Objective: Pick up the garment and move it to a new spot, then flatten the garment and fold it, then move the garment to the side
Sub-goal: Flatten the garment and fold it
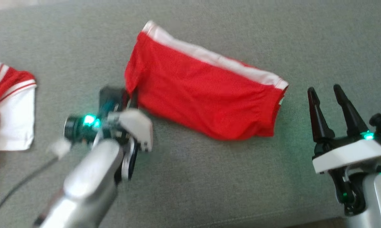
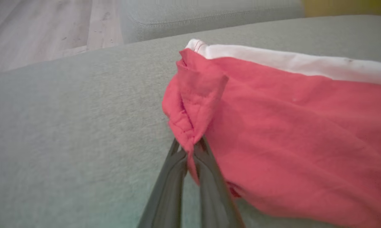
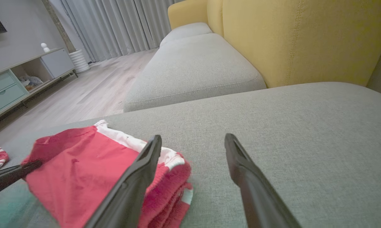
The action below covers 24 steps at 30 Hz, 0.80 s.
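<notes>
Our left gripper (image 2: 191, 148) pinches the left corner of the red garment (image 1: 206, 95), which lies folded on the grey cushion (image 1: 190, 190); its long axis runs rightward toward our right gripper (image 1: 329, 95), jaws spread, seemingly just clear of it.

Soft, even daylight, faint shadows. The left arm (image 1: 89, 171) is blurred in the head view; green glow tints the sofa (image 1: 209, 183) beside it.

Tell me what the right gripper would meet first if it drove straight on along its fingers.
Likely the bare grey seat cushion: the open right gripper points at it, with the red garment off to one side. If the tilt is shallower than it looks, the yellow backrest comes next.
</notes>
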{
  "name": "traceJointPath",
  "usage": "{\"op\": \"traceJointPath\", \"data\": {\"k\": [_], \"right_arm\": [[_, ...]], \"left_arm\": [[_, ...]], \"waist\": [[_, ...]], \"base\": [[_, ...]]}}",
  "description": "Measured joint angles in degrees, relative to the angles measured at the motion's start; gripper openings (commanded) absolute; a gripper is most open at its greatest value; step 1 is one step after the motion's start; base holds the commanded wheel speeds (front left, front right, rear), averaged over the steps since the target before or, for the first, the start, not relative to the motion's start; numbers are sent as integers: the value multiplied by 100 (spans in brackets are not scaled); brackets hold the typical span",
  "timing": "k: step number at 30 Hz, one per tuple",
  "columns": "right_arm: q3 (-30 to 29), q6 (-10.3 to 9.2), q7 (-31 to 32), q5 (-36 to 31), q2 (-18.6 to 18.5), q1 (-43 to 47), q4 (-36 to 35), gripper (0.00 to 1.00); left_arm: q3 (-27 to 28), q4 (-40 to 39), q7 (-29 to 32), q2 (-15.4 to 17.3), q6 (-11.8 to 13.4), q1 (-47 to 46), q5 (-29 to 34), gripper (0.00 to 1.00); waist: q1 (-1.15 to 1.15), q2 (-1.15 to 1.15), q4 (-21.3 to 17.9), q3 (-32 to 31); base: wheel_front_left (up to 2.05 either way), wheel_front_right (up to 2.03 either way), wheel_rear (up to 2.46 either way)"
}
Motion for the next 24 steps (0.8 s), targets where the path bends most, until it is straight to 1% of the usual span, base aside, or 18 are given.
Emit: {"op": "traceJointPath", "data": {"k": [5, 8, 11, 13, 16, 17, 18, 21, 24], "right_arm": [[-98, 0, 116, -30, 44, 152, -33, 100], [-103, 0, 196, -30, 81, 172, -54, 100], [-105, 0, 253, -30, 98, 172, -66, 100], [-113, 0, 274, -30, 98, 175, -69, 100], [-136, 0, 298, -30, 97, 184, -77, 100], [-142, 0, 299, -30, 98, 196, -81, 100], [-151, 0, 318, -35, 98, 215, -83, 100], [-210, 0, 342, -82, 98, 294, -114, 100], [-260, 0, 392, -119, 97, 283, -221, 100]], "left_arm": [[186, -1462, -111, 422, 761, 1195, -44, 0], [202, -2154, -70, 606, 1125, 1910, -98, 0], [207, -2564, 9, 687, 1405, 2469, -208, 0], [240, -2741, 40, 717, 1548, 2739, -298, 0], [314, -2839, 40, 731, 1610, 2983, -396, 0], [322, -2842, 31, 731, 1610, 3023, -430, 79], [322, -2840, 15, 731, 1610, 3039, -432, 100], [337, -2840, -172, 736, 1610, 3039, -375, 100], [396, -2921, -631, 848, 1613, 2941, -32, 100]], "waist": [[0, 0, 163, -169], [0, 0, 218, -231], [0, 0, 218, -269], [0, 0, 211, -290], [0, 0, 203, -312], [0, 0, 204, -315], [0, 0, 206, -321], [0, 0, 229, -327], [0, 0, 274, -322]], "base": [[0, 0, 0], [0, 0, 0], [0, 0, 0], [0, 0, 0], [0, 0, 0], [0, 0, 0], [0, 0, 0], [0, 0, 0], [0, 0, 0]]}}
